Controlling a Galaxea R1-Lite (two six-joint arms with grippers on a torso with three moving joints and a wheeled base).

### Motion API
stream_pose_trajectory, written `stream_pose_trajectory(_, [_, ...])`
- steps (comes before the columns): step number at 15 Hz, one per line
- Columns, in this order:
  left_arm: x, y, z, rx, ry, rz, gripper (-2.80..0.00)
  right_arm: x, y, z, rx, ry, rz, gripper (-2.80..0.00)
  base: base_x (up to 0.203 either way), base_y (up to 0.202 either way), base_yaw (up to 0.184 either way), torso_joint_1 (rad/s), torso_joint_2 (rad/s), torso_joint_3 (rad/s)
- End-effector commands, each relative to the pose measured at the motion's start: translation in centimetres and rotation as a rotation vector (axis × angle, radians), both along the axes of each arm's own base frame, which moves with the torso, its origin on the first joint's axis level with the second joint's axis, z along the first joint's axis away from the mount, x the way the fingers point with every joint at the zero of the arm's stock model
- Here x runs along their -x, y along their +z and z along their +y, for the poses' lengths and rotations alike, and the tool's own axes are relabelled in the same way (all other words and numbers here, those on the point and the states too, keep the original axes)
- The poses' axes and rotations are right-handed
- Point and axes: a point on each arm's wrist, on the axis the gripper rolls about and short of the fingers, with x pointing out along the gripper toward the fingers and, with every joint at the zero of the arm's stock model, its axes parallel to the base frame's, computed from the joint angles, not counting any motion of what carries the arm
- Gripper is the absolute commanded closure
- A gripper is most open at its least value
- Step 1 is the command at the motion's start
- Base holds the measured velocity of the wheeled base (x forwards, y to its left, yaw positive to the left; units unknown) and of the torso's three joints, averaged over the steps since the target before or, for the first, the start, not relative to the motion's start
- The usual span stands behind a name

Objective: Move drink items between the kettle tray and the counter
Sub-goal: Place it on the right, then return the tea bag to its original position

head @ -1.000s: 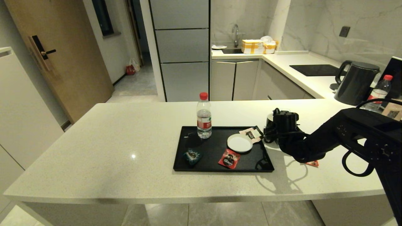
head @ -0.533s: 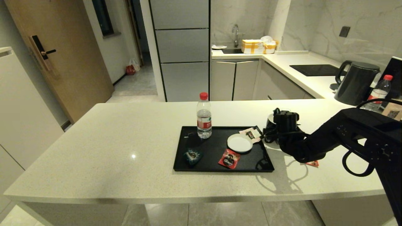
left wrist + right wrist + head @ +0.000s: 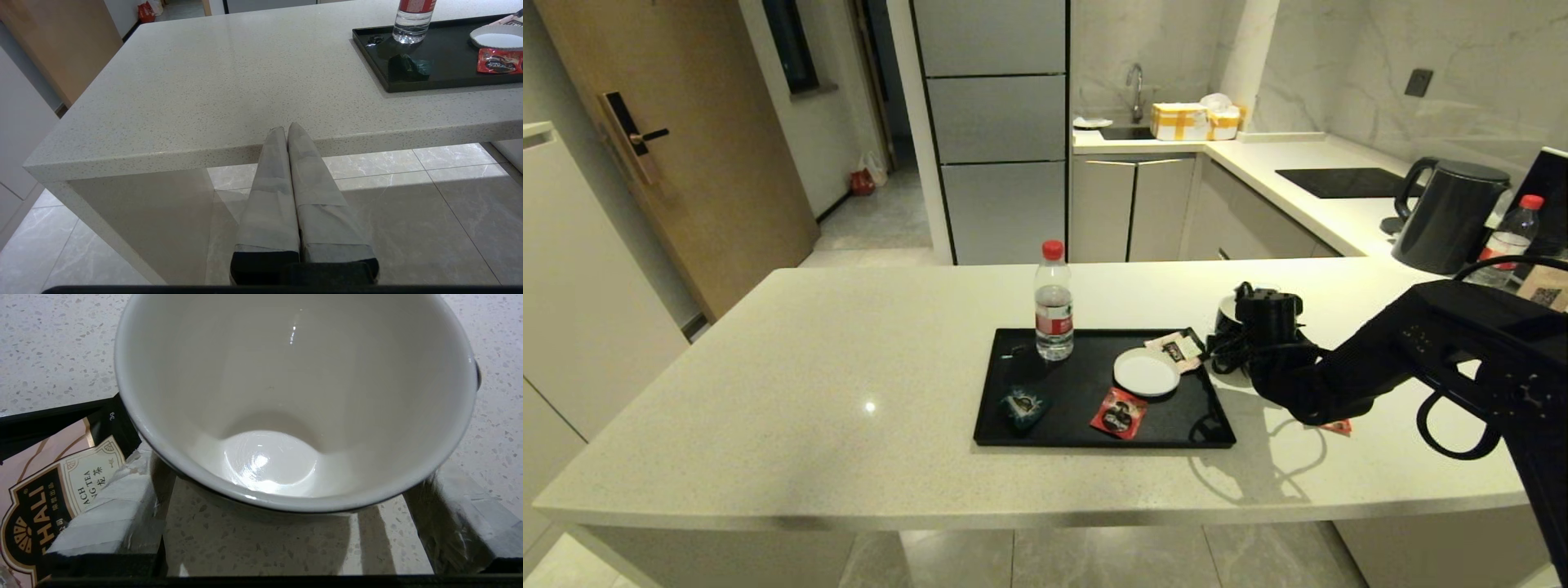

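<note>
Mug (image 3: 294,396) sits between the open right hand (image 3: 286,522) fingers, ungripped; closing off-centre could tip it onto the tray (image 3: 1086,437) corner.

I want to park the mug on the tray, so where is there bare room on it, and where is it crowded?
The black tray is bare between the water bottle and the white saucer, and between the teal sachet and red sachet. Its right end is crowded: saucer, pink tea packet, right gripper at the mug.
</note>
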Motion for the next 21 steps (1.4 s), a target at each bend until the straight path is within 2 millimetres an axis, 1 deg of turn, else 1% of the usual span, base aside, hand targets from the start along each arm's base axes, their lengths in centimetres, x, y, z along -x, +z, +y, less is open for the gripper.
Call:
stream_pose_trajectory(1, [0.0, 0.0, 0.0, 0.000, 0.000, -0.001, 0.00, 0.1, 0.6, 0.0, -0.002, -0.001, -0.014, -2.80, 0.000, 0.000, 0.000, 0.000, 0.00, 0.000])
stream_pose_trajectory(4, [0.0, 0.0, 0.0, 0.000, 0.000, -0.001, 0.00, 0.4, 1.2, 0.0, -0.003, -0.001, -0.019, -2.80, 0.000, 0.000, 0.000, 0.000, 0.00, 0.000])
stream_pose_trajectory(7, [0.0, 0.0, 0.0, 0.000, 0.000, -0.001, 0.00, 0.7, 1.1, 0.0, -0.002, 0.001, -0.012, -2.80, 0.000, 0.000, 0.000, 0.000, 0.00, 0.000])
stream_pose_trajectory(12, [0.0, 0.0, 0.0, 0.000, 0.000, -0.001, 0.00, 2.2, 2.3, 1.0, -0.007, 0.026, -0.012, -2.80, 0.000, 0.000, 0.000, 0.000, 0.00, 0.000])
stream_pose_trajectory(14, [0.0, 0.0, 0.0, 0.000, 0.000, -0.001, 0.00, 2.9, 3.3, 1.2, -0.010, 0.036, -0.025, -2.80, 0.000, 0.000, 0.000, 0.000, 0.00, 0.000])
stream_pose_trajectory(17, [0.0, 0.0, 0.0, 0.000, 0.000, -0.001, 0.00, 3.3, 4.6, 1.2, -0.016, 0.039, -0.048, -2.80, 0.000, 0.000, 0.000, 0.000, 0.00, 0.000])
stream_pose_trajectory(19, [0.0, 0.0, 0.0, 0.000, 0.000, -0.001, 0.00, 4.1, 6.5, 1.2, -0.025, 0.045, -0.086, -2.80, 0.000, 0.000, 0.000, 0.000, 0.00, 0.000])
stream_pose_trajectory(21, [0.0, 0.0, 0.0, 0.000, 0.000, -0.001, 0.00, 5.3, 8.8, 1.7, -0.038, 0.067, -0.132, -2.80, 0.000, 0.000, 0.000, 0.000, 0.00, 0.000])
